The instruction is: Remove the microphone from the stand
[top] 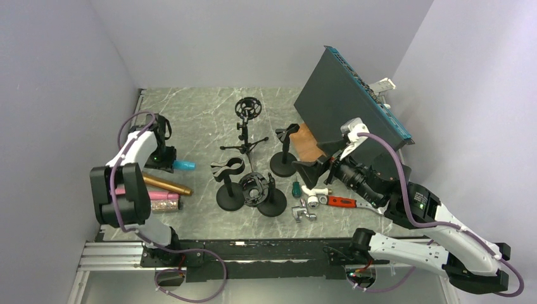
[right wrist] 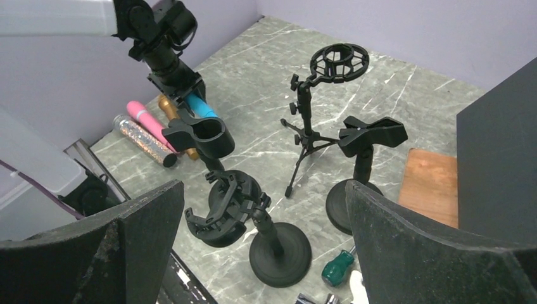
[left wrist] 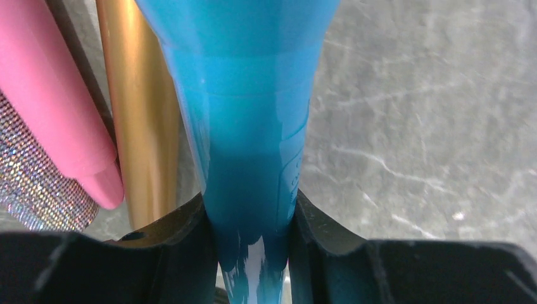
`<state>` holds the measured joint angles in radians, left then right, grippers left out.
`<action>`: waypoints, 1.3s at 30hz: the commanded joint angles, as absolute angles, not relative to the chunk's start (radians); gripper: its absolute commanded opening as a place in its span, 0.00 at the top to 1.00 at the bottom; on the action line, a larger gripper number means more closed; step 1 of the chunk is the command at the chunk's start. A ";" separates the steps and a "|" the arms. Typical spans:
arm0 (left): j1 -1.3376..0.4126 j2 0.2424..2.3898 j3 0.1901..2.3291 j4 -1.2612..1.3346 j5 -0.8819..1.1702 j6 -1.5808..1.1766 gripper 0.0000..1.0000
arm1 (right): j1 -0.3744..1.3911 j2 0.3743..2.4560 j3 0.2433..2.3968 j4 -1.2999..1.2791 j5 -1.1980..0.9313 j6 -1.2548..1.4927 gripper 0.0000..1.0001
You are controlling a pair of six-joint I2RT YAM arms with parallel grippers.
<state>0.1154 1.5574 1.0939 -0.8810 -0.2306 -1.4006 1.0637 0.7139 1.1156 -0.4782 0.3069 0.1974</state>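
Observation:
My left gripper [top: 166, 159] is shut on a blue microphone [top: 185, 165], low over the table at the left; in the left wrist view the blue body [left wrist: 253, 126] sits squeezed between both fingers. A gold microphone [top: 166, 184], a pink one [top: 136, 193] and a glittery one [top: 166, 204] lie beside it. Several black stands, all without microphones, stand mid-table: a clip stand [top: 228, 174], a shock-mount stand [top: 259, 190], a tripod shock mount [top: 247, 109] and a clamp stand [top: 285, 136]. My right gripper [top: 315, 170] is open and holds nothing, raised right of the stands.
A dark panel [top: 348, 101] leans at the back right over a brown board [top: 308, 140]. A green screwdriver [top: 295, 188], a red-handled tool [top: 342, 202], a white part [top: 315, 190] and metal fittings [top: 303, 212] lie near the right arm. Walls enclose the table.

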 commanded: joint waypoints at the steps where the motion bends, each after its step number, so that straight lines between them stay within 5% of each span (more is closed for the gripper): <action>1: 0.146 1.637 1.130 -0.897 -0.218 -1.413 0.98 | 1.069 0.719 1.149 -0.451 0.325 0.173 0.00; 14: 0.171 1.725 1.089 -0.873 -0.220 -1.367 0.69 | 1.069 0.719 1.144 -0.438 0.317 0.173 0.00; 21: 0.179 1.752 1.092 -0.889 -0.233 -1.351 0.63 | 1.069 0.704 1.129 -0.437 0.324 0.178 0.00; 29: 0.191 1.745 1.077 -0.885 -0.248 -1.324 0.26 | 1.069 0.699 1.131 -0.433 0.317 0.178 0.00; 39: 0.202 1.688 1.091 -0.876 -0.261 -1.273 0.20 | 1.069 0.684 1.126 -0.434 0.313 0.179 0.00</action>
